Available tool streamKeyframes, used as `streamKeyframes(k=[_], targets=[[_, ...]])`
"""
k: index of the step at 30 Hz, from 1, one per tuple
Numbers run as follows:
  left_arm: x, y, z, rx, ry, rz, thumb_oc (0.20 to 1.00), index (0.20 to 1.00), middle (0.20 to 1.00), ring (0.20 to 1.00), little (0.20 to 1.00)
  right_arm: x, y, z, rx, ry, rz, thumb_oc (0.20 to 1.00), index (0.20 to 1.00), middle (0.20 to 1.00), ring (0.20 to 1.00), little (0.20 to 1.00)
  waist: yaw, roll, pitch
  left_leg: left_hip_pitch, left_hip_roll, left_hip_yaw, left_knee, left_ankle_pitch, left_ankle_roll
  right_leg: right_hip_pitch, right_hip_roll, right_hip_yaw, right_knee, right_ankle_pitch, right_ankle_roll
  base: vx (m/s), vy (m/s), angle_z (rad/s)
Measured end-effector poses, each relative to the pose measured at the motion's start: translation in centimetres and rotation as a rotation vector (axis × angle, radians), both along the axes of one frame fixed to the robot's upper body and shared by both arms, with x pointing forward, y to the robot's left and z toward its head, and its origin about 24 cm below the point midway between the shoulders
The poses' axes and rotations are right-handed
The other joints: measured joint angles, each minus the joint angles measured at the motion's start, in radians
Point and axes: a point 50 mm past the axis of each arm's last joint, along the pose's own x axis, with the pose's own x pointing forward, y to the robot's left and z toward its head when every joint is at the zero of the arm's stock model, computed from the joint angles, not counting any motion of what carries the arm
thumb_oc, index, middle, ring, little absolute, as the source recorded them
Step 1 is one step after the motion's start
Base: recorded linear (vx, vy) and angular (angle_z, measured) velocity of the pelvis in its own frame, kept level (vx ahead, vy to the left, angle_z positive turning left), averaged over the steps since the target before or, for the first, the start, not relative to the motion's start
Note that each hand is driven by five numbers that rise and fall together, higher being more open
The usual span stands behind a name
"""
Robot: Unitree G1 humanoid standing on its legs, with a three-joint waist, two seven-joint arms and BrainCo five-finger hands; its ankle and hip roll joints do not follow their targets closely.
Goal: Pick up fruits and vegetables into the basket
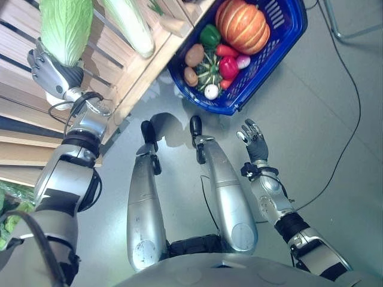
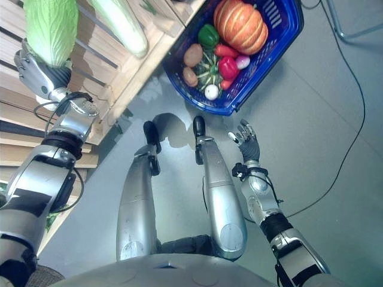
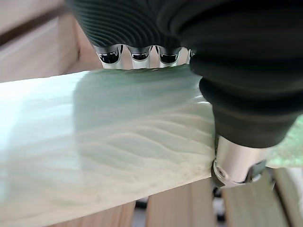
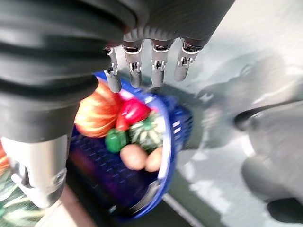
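Note:
My left hand is up at the wooden shelf, shut on the base of a napa cabbage. Up close, the pale green cabbage lies across the palm, fingers over one side and the thumb on the other. The blue basket sits on the floor ahead. It holds an orange pumpkin, a green pepper, a red pepper, two potatoes and other small vegetables. My right hand hovers open above the floor, just short of the basket.
A second long pale green vegetable lies on the slatted wooden shelf to my left. Leafy greens show at the lower left edge. A metal frame leg stands on the grey floor at the far right.

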Motion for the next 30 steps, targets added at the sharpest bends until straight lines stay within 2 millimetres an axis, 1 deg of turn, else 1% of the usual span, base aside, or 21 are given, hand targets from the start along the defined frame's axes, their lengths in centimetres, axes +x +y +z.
streamKeyframes(k=[3, 5, 6, 8, 10, 11, 12, 13, 15, 16, 17, 18, 21, 23, 24, 25, 26, 28, 30], targets=[[-1.1, -0.5, -1.1, 0.047, -0.028, -0.069, 0.200, 0.200, 0.200, 0.200, 0.200, -0.2, 0.2, 0.1, 0.015, -0.014, 0.000, 1.000, 1.000, 1.000, 1.000, 1.000, 0.036, 0.001, 0.000, 0.106, -0.002, -0.005, -0.074, 0.017, -0.004, 0.097, 0.000, -0.005, -0.049, -0.001, 0.000, 0.01, -0.023, 0.10], [-1.8, -0.6, -1.8, 0.082, -0.036, -0.110, 0.200, 0.200, 0.200, 0.200, 0.200, -0.1, 0.6, 1.1, 0.030, -0.069, 0.020, 1.000, 1.000, 1.000, 1.000, 1.000, 0.061, 0.002, -0.001, 0.158, -0.006, -0.016, -0.117, 0.032, -0.007, 0.146, 0.000, -0.013, -0.077, -0.001, -0.001, 0.03, -0.021, 0.14], [-2.0, -1.0, -2.0, 0.090, -0.048, -0.141, 0.200, 0.200, 0.200, 0.200, 0.200, 0.0, 0.8, 1.4, 0.038, -0.084, 0.021, 1.000, 1.000, 1.000, 1.000, 1.000, 0.065, 0.002, -0.001, 0.179, -0.009, -0.020, -0.140, 0.044, -0.005, 0.166, -0.002, -0.018, -0.089, 0.001, -0.002, 0.04, -0.022, 0.21], [-2.8, -1.6, -3.1, 0.110, -0.038, -0.194, 0.200, 0.200, 0.200, 0.200, 0.200, -0.1, 0.9, 1.5, 0.043, -0.091, 0.025, 1.000, 1.000, 1.000, 1.000, 1.000, 0.071, 0.006, 0.001, 0.240, -0.013, -0.031, -0.183, 0.056, -0.006, 0.228, -0.004, -0.029, -0.120, 0.006, -0.010, 0.04, -0.010, 0.17], [-4.0, -2.1, -4.9, 0.119, 0.001, -0.259, 0.200, 0.200, 0.200, 0.200, 0.200, -0.4, 0.9, 1.4, 0.041, -0.092, 0.038, 1.000, 1.000, 1.000, 1.000, 1.000, 0.086, 0.009, 0.002, 0.344, -0.011, -0.037, -0.232, 0.058, -0.005, 0.335, -0.002, -0.039, -0.163, 0.009, -0.012, 0.10, -0.002, 0.10], [-4.7, -2.7, -5.5, 0.121, 0.007, -0.297, 0.200, 0.200, 0.200, 0.200, 0.200, -0.7, 0.8, 1.6, 0.045, -0.108, 0.038, 1.000, 1.000, 1.000, 1.000, 1.000, 0.096, 0.018, 0.000, 0.400, -0.010, -0.042, -0.264, 0.062, -0.004, 0.391, -0.001, -0.047, -0.193, 0.007, -0.008, 0.11, -0.005, 0.13], [-5.0, -2.8, -5.7, 0.121, 0.010, -0.312, 0.200, 0.200, 0.200, 0.200, 0.200, -0.8, 0.7, 1.8, 0.046, -0.120, 0.040, 1.000, 1.000, 1.000, 1.000, 1.000, 0.100, 0.023, -0.002, 0.424, -0.011, -0.044, -0.280, 0.066, -0.003, 0.414, -0.002, -0.051, -0.207, 0.006, -0.007, 0.08, -0.004, 0.17], [-5.8, -3.2, -5.9, 0.115, 0.011, -0.351, 0.200, 0.200, 0.200, 0.200, 0.200, -1.0, 0.5, 2.5, 0.054, -0.155, 0.044, 1.000, 1.000, 1.000, 1.000, 1.000, 0.112, 0.035, -0.005, 0.468, -0.011, -0.048, -0.315, 0.076, -0.002, 0.456, -0.001, -0.054, -0.230, 0.003, -0.002, 0.08, 0.000, 0.16], [-6.3, -3.4, -6.3, 0.106, 0.025, -0.386, 0.200, 0.200, 0.200, 0.200, 0.200, -0.9, 0.1, 3.3, 0.062, -0.195, 0.045, 1.000, 1.000, 1.000, 1.000, 1.000, 0.134, 0.063, -0.028, 0.486, -0.014, -0.056, -0.334, 0.079, 0.001, 0.476, -0.004, -0.060, -0.243, 0.001, 0.002, 0.13, 0.014, 0.16], [-6.7, -3.5, -6.5, 0.088, 0.037, -0.409, 0.200, 0.200, 0.200, 0.200, 0.200, -0.8, 0.1, 3.8, 0.066, -0.213, 0.051, 1.000, 1.000, 1.000, 1.000, 1.000, 0.144, 0.079, -0.028, 0.515, -0.014, -0.062, -0.363, 0.091, 0.001, 0.503, -0.004, -0.068, -0.260, 0.006, 0.000, 0.14, 0.028, 0.22], [-7.1, -3.9, -6.9, 0.075, 0.055, -0.440, 0.200, 0.200, 0.200, 0.200, 0.200, -0.9, 0.2, 4.1, 0.070, -0.221, 0.059, 1.000, 1.000, 1.000, 1.000, 1.000, 0.146, 0.092, -0.035, 0.548, -0.013, -0.071, -0.389, 0.100, 0.002, 0.538, -0.003, -0.080, -0.278, 0.011, -0.001, 0.12, 0.027, 0.27], [-7.5, -4.3, -7.4, 0.062, 0.073, -0.480, 0.200, 0.200, 0.200, 0.200, 0.200, -1.0, 0.3, 4.2, 0.075, -0.226, 0.068, 1.000, 1.000, 1.000, 1.000, 1.000, 0.149, 0.101, -0.057, 0.572, -0.013, -0.081, -0.409, 0.103, 0.002, 0.565, -0.002, -0.086, -0.295, 0.010, 0.001, 0.10, 0.023, 0.29], [-8.4, -5.6, -9.1, 0.001, 0.142, -0.582, 0.200, 0.200, 0.200, 0.200, 0.200, -1.2, 0.3, 4.4, 0.079, -0.234, 0.089, 1.000, 1.000, 1.000, 1.000, 1.000, 0.173, 0.131, -0.170, 0.588, -0.016, -0.087, -0.443, 0.105, 0.007, 0.584, -0.002, -0.087, -0.331, 0.007, 0.009, 0.09, 0.026, 0.14], [-8.4, -6.9, -9.4, -0.048, 0.170, -0.674, 0.200, 0.200, 0.200, 0.200, 0.200, -1.2, 0.4, 4.7, 0.077, -0.239, 0.113, 1.000, 1.000, 1.000, 1.000, 1.000, 0.174, 0.151, -0.188, 0.643, -0.015, -0.100, -0.465, 0.107, 0.010, 0.655, -0.001, -0.104, -0.368, 0.012, 0.017, 0.09, 0.021, 0.20], [-8.7, -7.9, -9.8, -0.072, 0.190, -0.741, 0.200, 0.200, 0.200, 0.200, 0.200, -1.3, 0.6, 4.6, 0.083, -0.234, 0.130, 1.000, 1.000, 1.000, 1.000, 1.000, 0.175, 0.151, -0.218, 0.666, -0.015, -0.106, -0.480, 0.107, 0.011, 0.683, 0.000, -0.109, -0.391, 0.012, 0.018, 0.05, 0.019, 0.18], [-8.8, -8.2, -10.0, -0.081, 0.200, -0.770, 0.200, 0.200, 0.200, 0.200, 0.200, -1.3, 0.7, 4.6, 0.087, -0.231, 0.138, 1.000, 1.000, 1.000, 1.000, 1.000, 0.177, 0.150, -0.239, 0.667, -0.015, -0.107, -0.483, 0.106, 0.012, 0.686, 0.001, -0.110, -0.400, 0.012, 0.019, 0.05, 0.023, 0.09], [-9.2, -9.2, -10.5, -0.121, 0.234, -0.854, 0.200, 0.200, 0.200, 0.200, 0.200, -1.5, 0.8, 4.5, 0.110, -0.230, 0.155, 1.000, 1.000, 1.000, 1.000, 1.000, 0.184, 0.150, -0.287, 0.669, -0.014, -0.107, -0.494, 0.106, 0.013, 0.691, 0.003, -0.110, -0.418, 0.013, 0.021, 0.05, 0.028, 0.04], [-9.4, -10.0, -10.7, -0.154, 0.261, -0.929, 0.200, 0.200, 0.200, 0.200, 0.200, -1.5, 0.8, 4.6, 0.129, -0.235, 0.165, 1.000, 1.000, 1.000, 1.000, 1.000, 0.184, 0.152, -0.297, 0.685, -0.013, -0.108, -0.498, 0.106, 0.013, 0.718, 0.005, -0.115, -0.443, 0.019, 0.027, 0.06, 0.023, 0.05], [-9.6, -11.5, -11.3, -0.222, 0.319, -1.052, 0.200, 0.200, 0.200, 0.200, 0.200, -1.5, 0.9, 4.4, 0.175, -0.217, 0.185, 1.000, 1.000, 1.000, 1.000, 1.000, 0.184, 0.150, -0.317, 0.709, -0.012, -0.109, -0.512, 0.105, 0.017, 0.755, 0.008, -0.120, -0.478, 0.028, 0.033, 0.06, 0.018, 0.06]])
